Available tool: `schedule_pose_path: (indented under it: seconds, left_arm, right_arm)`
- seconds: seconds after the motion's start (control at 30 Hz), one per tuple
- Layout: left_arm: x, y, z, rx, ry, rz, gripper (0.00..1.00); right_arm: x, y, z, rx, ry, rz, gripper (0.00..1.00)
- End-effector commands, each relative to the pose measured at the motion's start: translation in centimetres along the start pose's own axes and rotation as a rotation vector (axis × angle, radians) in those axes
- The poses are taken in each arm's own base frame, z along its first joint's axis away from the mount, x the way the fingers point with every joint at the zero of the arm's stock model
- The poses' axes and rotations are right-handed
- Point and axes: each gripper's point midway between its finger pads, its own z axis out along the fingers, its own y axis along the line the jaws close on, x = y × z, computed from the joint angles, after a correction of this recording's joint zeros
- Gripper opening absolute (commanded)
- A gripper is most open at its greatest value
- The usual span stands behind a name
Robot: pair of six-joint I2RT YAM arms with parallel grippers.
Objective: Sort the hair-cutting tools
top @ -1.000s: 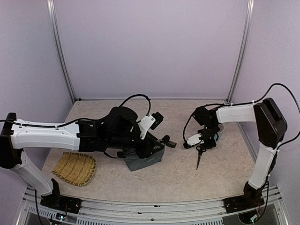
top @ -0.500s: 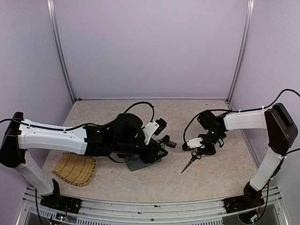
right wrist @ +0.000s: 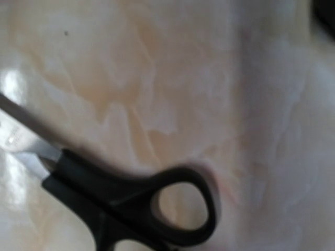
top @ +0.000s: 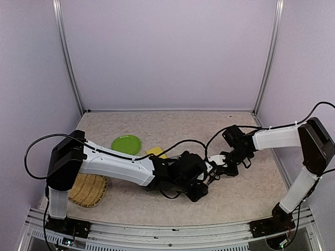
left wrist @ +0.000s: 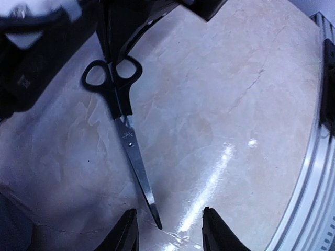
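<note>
In the left wrist view a pair of scissors [left wrist: 123, 123] with black handles and silver blades slants over the marble table, handles far, tip near. My right gripper [top: 222, 165] is shut on the handles, its dark fingers [left wrist: 112, 36] reaching down between the loops. The left gripper [left wrist: 170, 232] is open, its two black fingertips [left wrist: 127, 232] standing either side of the blade tip without touching it. Close and blurred in the right wrist view is one handle loop [right wrist: 180, 209]; that gripper's own fingers do not show there.
A green plate [top: 126, 144] and a yellow sponge [top: 155, 151] lie behind the left arm. A woven basket [top: 89, 189] sits at the near left. The left arm stretches low across the table's middle. The table's metal front rail [left wrist: 314, 172] runs close by.
The left arm has swung right from the grey pouch to the scissors, uncovering the plate and sponge. The right gripper has tightened on the scissors and brought them left and nearer.
</note>
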Motion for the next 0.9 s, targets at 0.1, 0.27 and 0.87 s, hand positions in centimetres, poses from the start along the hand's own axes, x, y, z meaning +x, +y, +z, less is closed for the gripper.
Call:
schedule_pose_path:
  seconds: [0.1, 0.27, 0.87]
  left_arm:
    - [2.1, 2.0, 2.4, -0.108, 0.055, -0.055, 0.42]
    - [2.8, 1.7, 3.8, -0.086, 0.081, -0.056, 0.39]
    - [5.0, 3.0, 4.8, -0.157, 0.176, -0.102, 0.00]
  right_arm:
    - [3.4, 6.2, 2.4, -0.216, 0.111, 0.064, 0.00]
    - [3.3, 6.1, 2.4, -0.214, 0.107, 0.071, 0.00]
    - [1.9, 5.3, 1.6, -0.196, 0.061, 0.109, 0.00]
